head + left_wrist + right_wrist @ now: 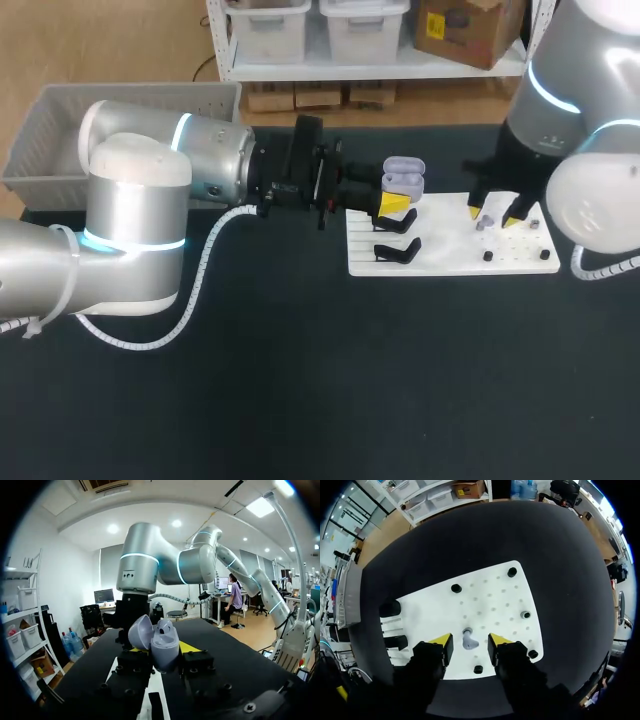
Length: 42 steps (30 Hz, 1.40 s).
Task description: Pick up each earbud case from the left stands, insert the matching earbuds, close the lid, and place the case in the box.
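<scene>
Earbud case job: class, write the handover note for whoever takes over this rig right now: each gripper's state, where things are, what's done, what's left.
Left gripper: shut on the earbud case, lid open, held clear of the black stands.
Right gripper: open above the white board, one earbud lying between its fingers, ungripped.
Both stands look empty.
Done: case picked up.
Left: insert the remaining earbud, close lid, place case in the gray box.
</scene>
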{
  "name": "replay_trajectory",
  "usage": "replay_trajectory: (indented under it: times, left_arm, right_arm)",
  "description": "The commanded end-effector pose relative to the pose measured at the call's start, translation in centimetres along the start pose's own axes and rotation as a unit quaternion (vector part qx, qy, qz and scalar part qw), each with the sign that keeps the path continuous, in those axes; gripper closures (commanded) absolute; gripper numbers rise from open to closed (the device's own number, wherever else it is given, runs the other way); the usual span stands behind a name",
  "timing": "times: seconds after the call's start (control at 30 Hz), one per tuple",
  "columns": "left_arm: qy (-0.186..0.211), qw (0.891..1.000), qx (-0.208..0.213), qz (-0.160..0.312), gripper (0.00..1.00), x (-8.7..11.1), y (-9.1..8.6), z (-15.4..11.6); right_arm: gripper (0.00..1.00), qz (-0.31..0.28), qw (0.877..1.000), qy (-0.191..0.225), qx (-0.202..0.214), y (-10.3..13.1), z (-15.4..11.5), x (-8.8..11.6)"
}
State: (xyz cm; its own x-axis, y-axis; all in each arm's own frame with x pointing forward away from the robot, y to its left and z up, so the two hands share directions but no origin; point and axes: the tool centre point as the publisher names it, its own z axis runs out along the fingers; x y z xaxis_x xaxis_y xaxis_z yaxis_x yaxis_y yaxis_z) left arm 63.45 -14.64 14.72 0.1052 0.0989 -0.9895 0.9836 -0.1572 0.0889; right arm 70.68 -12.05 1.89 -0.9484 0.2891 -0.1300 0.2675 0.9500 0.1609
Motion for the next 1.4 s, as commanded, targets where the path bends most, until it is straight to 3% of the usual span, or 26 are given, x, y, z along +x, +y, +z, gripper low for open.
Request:
replay_trajectory:
  times: [0.03, 0.87, 1.07, 1.4]
  left_arm:
    - [0.0, 1.0, -0.001, 0.0, 1.0, 0.0, -0.1, 0.0]
    - [0.0, 1.0, -0.001, 0.0, 1.0, 0.0, -0.1, 0.0]
    - [0.0, 1.0, -0.001, 0.0, 1.0, 0.0, -0.1, 0.0]
    - [0.0, 1.0, -0.001, 0.0, 1.0, 0.0, -0.1, 0.0]
  right_arm:
    - [0.56, -0.001, 1.0, 0.004, 0.0, 0.1, 0.3, -0.1]
    - [0.74, 0.0, 1.0, 0.01, 0.001, 0.2, 1.0, -0.1]
    - [1.0, 0.0, 1.0, 0.009, 0.004, 0.1, 1.0, -0.1]
    - [1.0, -0.005, 1.0, 0.003, 0.004, 0.0, -1.4, 0.6]
